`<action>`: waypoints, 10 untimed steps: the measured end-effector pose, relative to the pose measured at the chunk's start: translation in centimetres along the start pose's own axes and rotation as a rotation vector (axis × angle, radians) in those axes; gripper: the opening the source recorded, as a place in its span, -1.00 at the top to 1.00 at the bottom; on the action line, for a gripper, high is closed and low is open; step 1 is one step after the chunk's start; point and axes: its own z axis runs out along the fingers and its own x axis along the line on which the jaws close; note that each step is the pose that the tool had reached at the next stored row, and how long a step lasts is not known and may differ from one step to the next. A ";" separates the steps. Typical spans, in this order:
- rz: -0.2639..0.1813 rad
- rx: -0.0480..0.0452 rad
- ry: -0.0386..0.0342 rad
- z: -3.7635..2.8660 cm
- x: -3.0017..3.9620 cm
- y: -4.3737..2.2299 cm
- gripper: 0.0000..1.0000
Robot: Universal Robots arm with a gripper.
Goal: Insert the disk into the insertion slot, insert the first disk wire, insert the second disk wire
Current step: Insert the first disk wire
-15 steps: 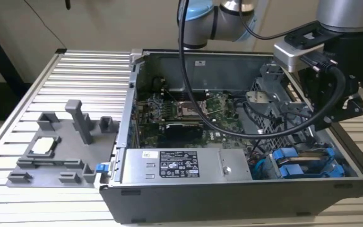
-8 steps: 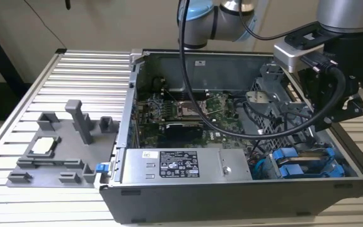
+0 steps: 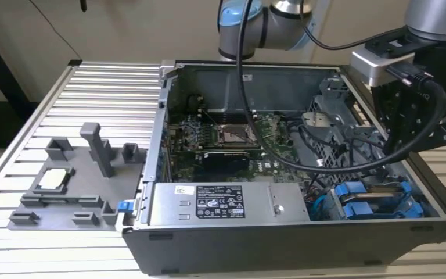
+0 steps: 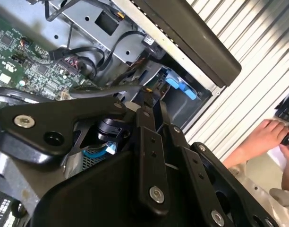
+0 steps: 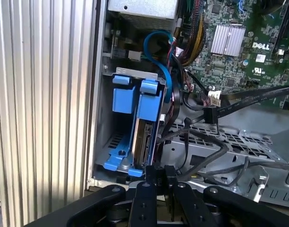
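Disk [image 5: 143,142] seated in the insertion slot [image 5: 111,137], case corner.
My gripper [image 5: 161,169], closed tight, hangs just beside its end.

white logo print: motherboard [image 5: 229,66] | sticker [image 3: 219,201] small print, unreadable: power-supply box [image 3: 285,204]

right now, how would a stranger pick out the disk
Look in the open computer case, at the cage in its corner beside the power supply. Two blue carriers stand there side by side; the disk is the one with a grey drive inside, while its neighbour looks empty.
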 end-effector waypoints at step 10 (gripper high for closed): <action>-0.005 -0.0906 -0.0150 0.44 0.28 -1.90 0.62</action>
